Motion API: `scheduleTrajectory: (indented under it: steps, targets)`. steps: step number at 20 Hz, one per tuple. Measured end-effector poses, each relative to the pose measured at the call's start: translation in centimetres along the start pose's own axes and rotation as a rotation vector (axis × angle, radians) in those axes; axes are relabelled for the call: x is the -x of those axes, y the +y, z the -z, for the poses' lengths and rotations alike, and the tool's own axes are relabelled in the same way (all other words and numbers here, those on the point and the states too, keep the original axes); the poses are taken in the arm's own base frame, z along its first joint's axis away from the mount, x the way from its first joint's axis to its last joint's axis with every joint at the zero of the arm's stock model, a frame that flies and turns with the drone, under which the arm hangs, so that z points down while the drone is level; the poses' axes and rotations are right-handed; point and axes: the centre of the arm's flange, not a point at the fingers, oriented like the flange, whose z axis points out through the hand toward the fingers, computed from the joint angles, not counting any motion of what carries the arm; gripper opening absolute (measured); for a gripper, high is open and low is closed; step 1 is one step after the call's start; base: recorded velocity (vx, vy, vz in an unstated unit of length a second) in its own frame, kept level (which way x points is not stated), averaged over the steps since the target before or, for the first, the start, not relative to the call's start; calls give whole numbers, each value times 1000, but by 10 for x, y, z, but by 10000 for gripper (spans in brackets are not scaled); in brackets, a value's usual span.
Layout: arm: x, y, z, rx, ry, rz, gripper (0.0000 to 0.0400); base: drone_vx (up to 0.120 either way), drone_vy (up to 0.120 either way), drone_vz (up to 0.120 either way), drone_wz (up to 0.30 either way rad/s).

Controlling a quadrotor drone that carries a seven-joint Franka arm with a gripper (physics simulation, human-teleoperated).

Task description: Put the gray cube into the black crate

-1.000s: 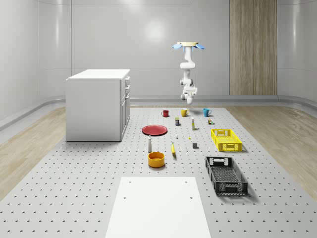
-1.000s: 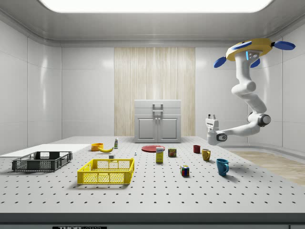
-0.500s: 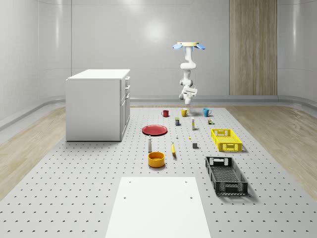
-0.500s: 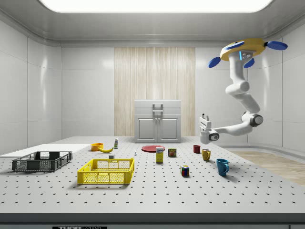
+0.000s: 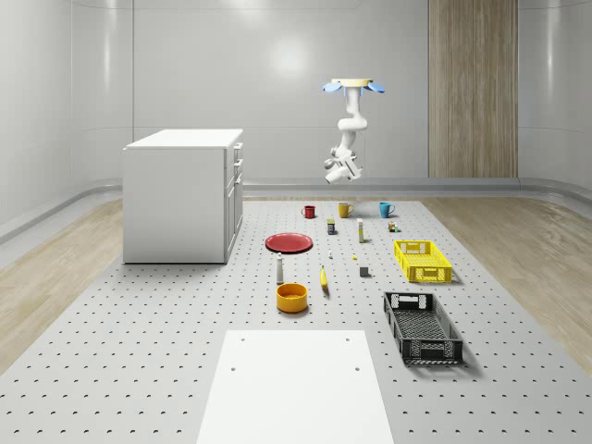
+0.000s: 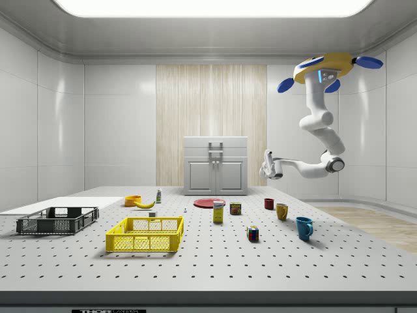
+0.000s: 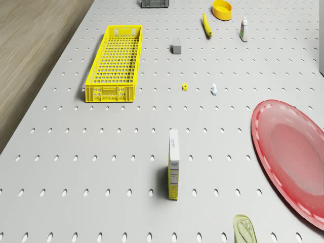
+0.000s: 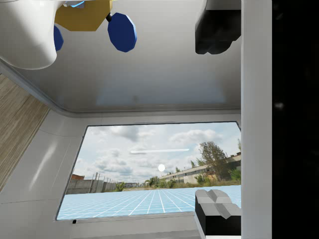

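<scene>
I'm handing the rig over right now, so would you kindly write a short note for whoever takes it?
Drone hovers high over the far end of the table, above the mugs.
Gripper is in the air, well above the table, holding nothing, fingers apart in the wrist view.
Gray cube sits on the table between the banana and the yellow crate.
Black crate lies nearer the whole-scene camera, with no cube in it.
Done: nothing yet. Left: reach the cube, grasp it, carry it to the black crate.

Gray cube (image 5: 364, 271) sits on the pegboard floor — well apart from the black crate (image 5: 422, 327).
</scene>
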Motion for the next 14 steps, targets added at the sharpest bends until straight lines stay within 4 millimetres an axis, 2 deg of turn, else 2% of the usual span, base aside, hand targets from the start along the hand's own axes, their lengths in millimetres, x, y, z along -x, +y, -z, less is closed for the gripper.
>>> scheduleTrajectory:
  steps: [3, 6, 10, 14]
  targets:
    - [35, -34, -13, 364, 362, 11, 400, 120, 0, -120, 0]
    - [59, -58, -46, 705, 701, 22, 400, 120, 0, -120, 0]
    - [71, -68, -87, 1021, 1017, 33, 400, 120, 0, -120, 0]
    - [72, -68, -111, 1190, 1189, 42, 400, 120, 0, -120, 0]
